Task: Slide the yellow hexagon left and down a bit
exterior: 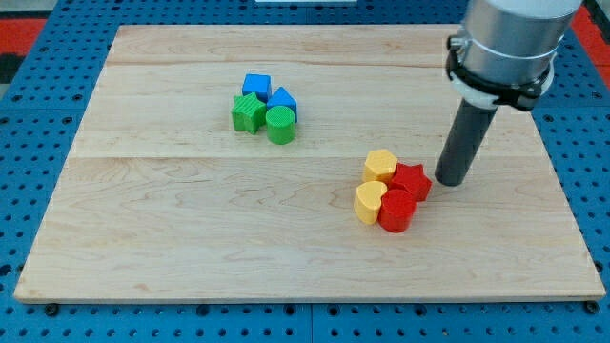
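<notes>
Near cluster, lower right of centre on the desk (143,238): red cylinder (396,211) was lowest, yellow heart (369,202) touching it on the view's left. Red star (411,179) sat just above the cylinder. Yellow hexagon (380,165) was at the cluster's top left, touching the star. My tip (452,181) was down just right of the star, very close; contact unclear. No pincer on this arm, just the rod. Far cluster, upper left of centre: green cylinder (280,125), green star-like block (249,112), two blue blocks (283,100) (256,85), all bunched together.
</notes>
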Robot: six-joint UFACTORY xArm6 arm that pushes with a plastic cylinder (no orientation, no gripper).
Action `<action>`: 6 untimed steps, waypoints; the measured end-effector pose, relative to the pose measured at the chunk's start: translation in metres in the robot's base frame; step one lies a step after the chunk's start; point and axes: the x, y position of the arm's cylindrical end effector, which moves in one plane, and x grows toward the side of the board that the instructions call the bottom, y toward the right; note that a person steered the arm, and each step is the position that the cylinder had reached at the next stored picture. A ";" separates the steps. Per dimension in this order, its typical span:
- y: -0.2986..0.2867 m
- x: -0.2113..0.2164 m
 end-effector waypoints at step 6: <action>-0.102 -0.026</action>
